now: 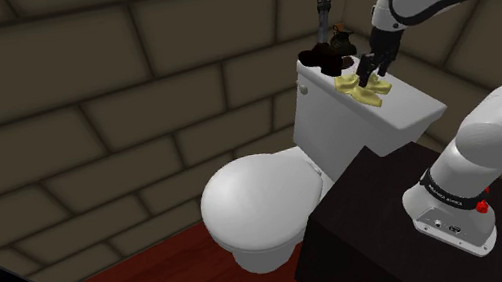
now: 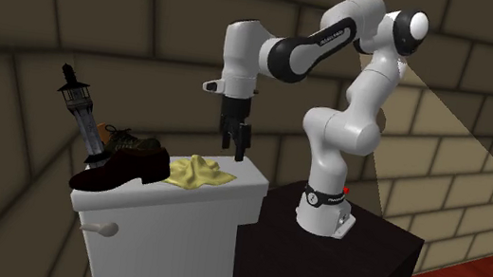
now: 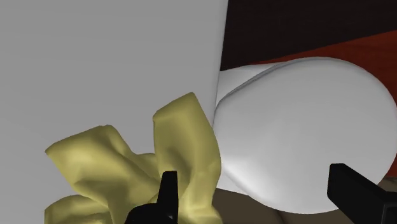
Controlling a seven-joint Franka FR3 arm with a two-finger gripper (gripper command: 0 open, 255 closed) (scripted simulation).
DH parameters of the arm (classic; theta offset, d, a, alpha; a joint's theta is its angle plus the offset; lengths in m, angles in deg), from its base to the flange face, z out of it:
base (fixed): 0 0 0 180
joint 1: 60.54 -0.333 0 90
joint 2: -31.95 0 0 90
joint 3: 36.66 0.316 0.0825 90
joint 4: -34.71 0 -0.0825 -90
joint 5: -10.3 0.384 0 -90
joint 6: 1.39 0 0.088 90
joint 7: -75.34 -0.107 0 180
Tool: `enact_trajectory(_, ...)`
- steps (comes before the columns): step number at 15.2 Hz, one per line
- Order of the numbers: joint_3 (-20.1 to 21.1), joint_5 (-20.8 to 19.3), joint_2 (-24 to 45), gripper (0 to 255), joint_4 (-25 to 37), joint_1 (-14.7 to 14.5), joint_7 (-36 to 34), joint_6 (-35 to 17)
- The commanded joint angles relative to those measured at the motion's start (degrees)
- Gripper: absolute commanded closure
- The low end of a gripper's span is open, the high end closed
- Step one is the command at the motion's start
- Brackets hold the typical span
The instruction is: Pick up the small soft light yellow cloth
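Shoulder view: the yellow cloth (image 1: pixel 358 93) lies crumpled on the toilet tank lid (image 1: pixel 415 102), right under the tool (image 1: pixel 372 75). Second exterior view: the cloth sits just left of the tool, beside a dark shoe (image 2: pixel 123 162). Wrist view: the tool is spread wide, and the cloth lies below one finger (image 3: pixel 167 194), mostly outside the gap.

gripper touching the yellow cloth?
Apart. In the second exterior view the open gripper hangs above the yellow cloth, with a visible gap under its fingertips.
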Motion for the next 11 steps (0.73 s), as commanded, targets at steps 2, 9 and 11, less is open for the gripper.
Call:
enact_trajectory(2,-2.78,-2.47,3.47,0,-2.09,2.09,2.07,-5.61)
enact_trajectory(9,-5.09,-4.35,8.78,0,-4.97,3.31,3.07,-13.8)
enact_trajectory(11,-5.39,-4.56,10.25,0,-5.7,3.31,3.0,-16.0)
